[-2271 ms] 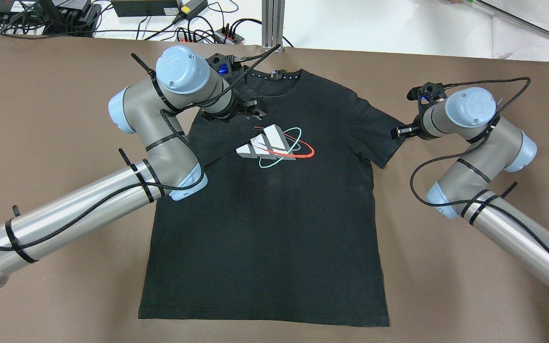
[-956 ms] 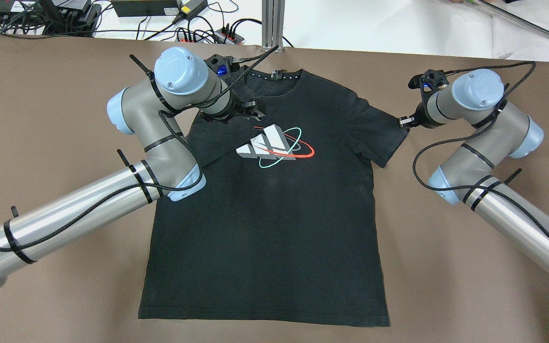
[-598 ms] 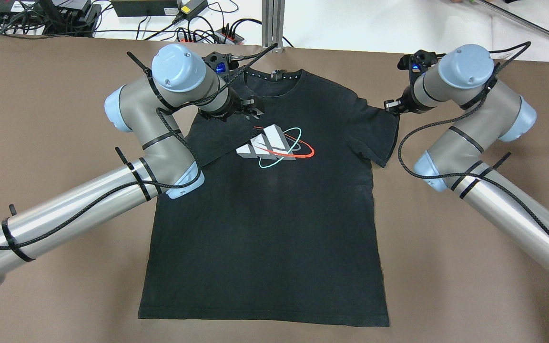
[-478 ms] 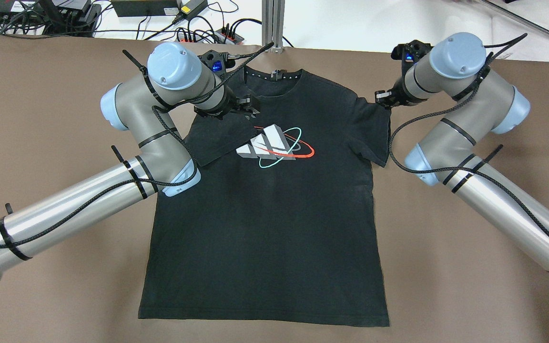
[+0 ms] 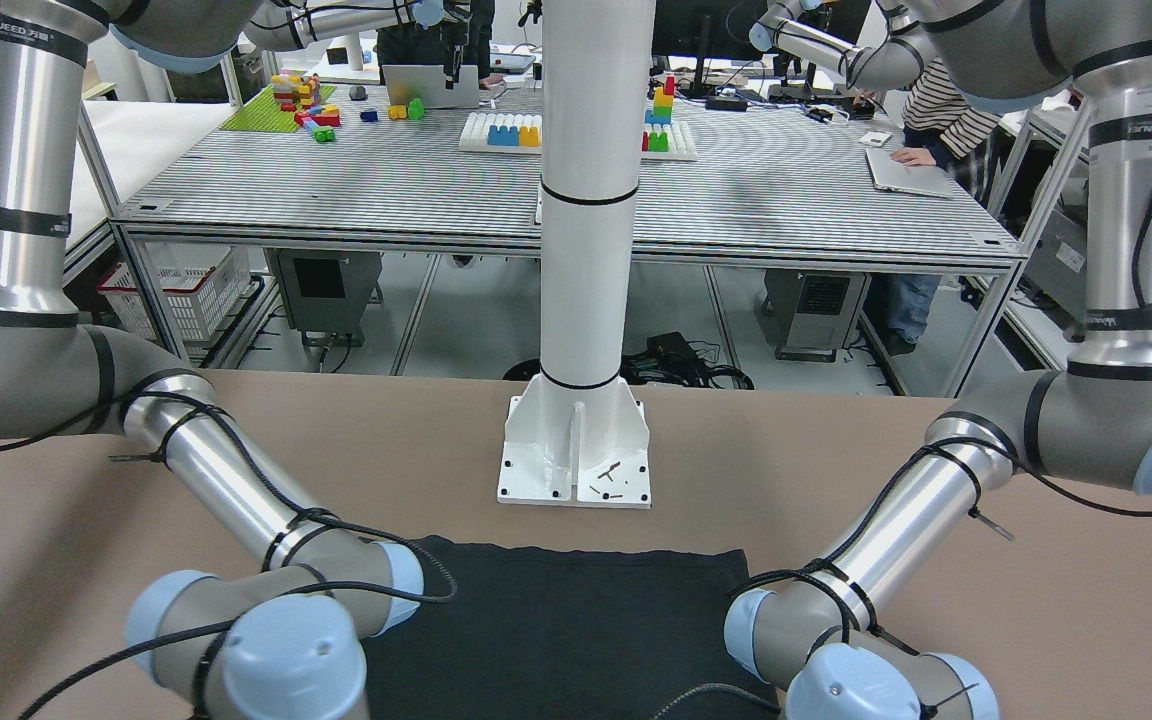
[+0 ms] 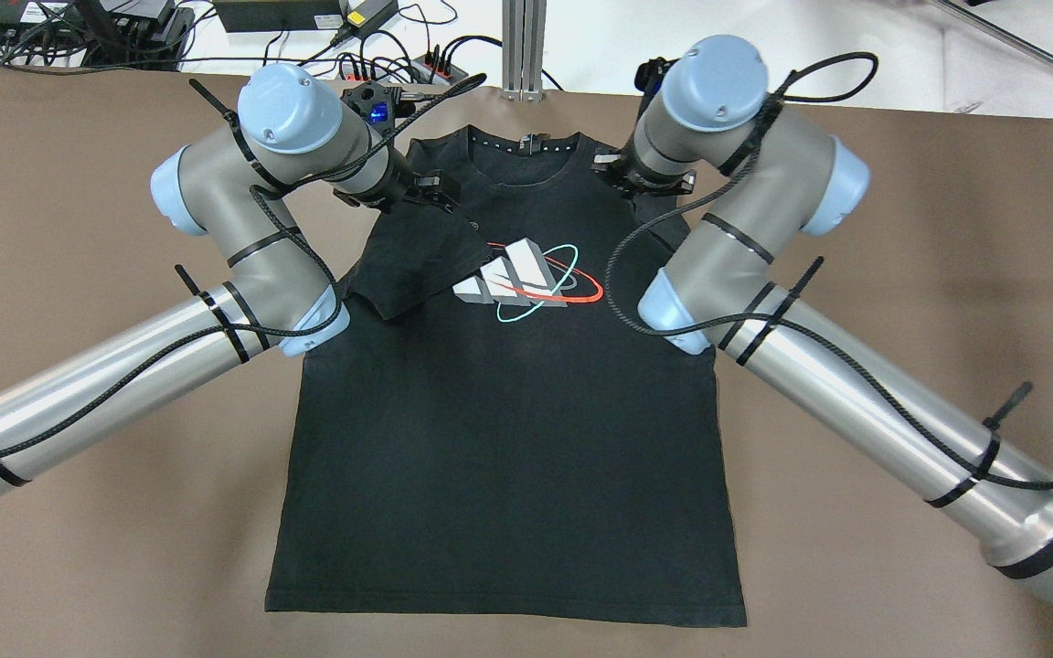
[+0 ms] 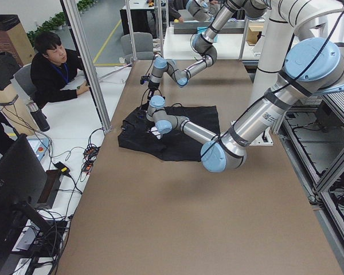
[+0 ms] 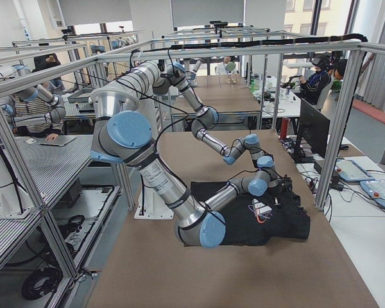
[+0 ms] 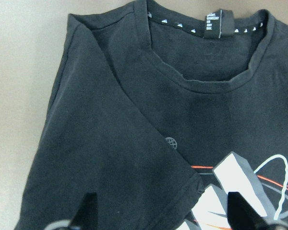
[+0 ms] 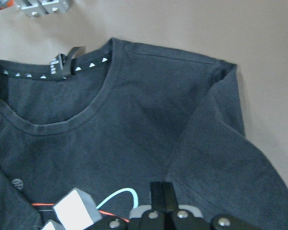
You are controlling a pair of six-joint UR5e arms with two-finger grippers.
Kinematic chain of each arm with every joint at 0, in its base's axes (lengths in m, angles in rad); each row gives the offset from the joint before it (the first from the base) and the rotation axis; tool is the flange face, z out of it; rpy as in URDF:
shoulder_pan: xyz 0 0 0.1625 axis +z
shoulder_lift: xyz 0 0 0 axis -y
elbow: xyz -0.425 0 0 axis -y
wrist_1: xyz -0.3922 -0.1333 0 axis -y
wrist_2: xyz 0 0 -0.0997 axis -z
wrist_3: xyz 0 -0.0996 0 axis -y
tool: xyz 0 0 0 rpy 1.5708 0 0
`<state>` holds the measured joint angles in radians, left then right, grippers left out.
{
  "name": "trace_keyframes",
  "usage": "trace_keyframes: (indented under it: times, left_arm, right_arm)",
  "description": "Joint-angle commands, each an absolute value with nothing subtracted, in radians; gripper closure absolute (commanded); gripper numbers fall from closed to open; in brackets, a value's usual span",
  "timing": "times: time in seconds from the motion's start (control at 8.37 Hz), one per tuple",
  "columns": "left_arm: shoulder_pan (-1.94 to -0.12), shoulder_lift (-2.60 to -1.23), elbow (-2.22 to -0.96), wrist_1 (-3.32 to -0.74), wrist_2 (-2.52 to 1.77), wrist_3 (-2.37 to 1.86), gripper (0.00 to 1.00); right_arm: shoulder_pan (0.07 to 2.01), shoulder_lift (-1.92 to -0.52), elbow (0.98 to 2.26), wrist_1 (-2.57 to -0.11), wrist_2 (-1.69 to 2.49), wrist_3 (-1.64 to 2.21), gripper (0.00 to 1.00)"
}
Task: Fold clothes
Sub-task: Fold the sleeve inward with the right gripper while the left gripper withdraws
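A brown table (image 6: pixel 79 548) is filling the view. A black shirt (image 6: pixel 508 457) is lying flat on it, picture side up. Up by the collar, the left gripper (image 6: pixel 435 190) is hanging wide open over one folded-in sleeve, and the right gripper (image 10: pixel 159 191) is pinching the other sleeve tight. Farther back, cables (image 6: pixel 380 55) are lying past the table's edge. The arms are covering both shoulders of the shirt.

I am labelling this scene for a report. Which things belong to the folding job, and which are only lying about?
For the job: black T-shirt, left gripper, right gripper pinching its sleeve.
Lying about: power strips, white pedestal base, toy blocks, laptop.
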<state>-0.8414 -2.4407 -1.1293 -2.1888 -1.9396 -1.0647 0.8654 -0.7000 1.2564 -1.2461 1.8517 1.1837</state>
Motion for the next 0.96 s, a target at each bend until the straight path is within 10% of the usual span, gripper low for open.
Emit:
trace_keyframes:
  times: [0.0, 0.36, 0.48, 0.84]
  left_arm:
    - [-0.864, -2.428, -1.126, -2.194, -1.957, -1.029, 0.05]
    - [-0.871, -2.425, -1.127, -2.194, -1.957, -1.028, 0.05]
    - [-0.871, -2.425, -1.131, -2.194, -1.959, -1.029, 0.05]
    - [-0.871, -2.425, -1.185, -2.192, -1.968, -1.071, 0.05]
  right_arm:
    - [0.758, -0.588, 1.163, -1.261, 1.696, 1.304, 1.00]
    - [0.709, -0.591, 1.124, -1.229, 1.614, 1.290, 0.87]
    - [0.710, -0.594, 1.126, -1.221, 1.614, 1.287, 0.07]
    - [0.716, -0.657, 1.220, -1.224, 1.640, 1.188, 0.05]
